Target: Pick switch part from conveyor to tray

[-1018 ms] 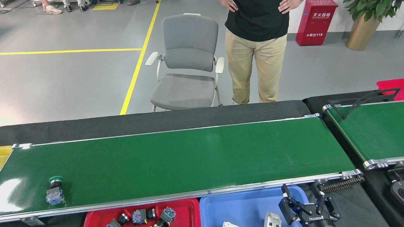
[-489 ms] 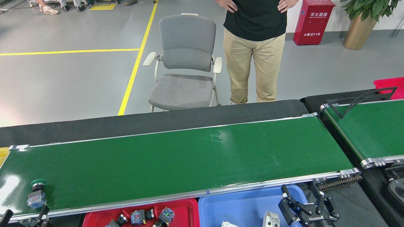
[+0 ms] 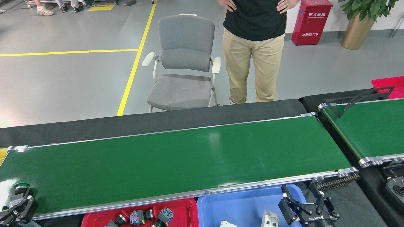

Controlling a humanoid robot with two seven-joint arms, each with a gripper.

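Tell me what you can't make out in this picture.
- Left gripper, head view: cut off by the left edge; whether it grips the green-capped switch is unclear.
- Red tray and blue tray: bottom edge cuts off their contents.
- Person: top edge crops above the waist.

Single head view, high, facing forward and down over conveyor (image 3: 176, 164); trays at near edge.

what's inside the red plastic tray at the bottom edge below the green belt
The red plastic tray holds at least three switch parts with grey-blue contact blocks and dark barrels, lying on their sides. The tray's near portion runs off the bottom of the picture, so anything lying there cannot be seen.
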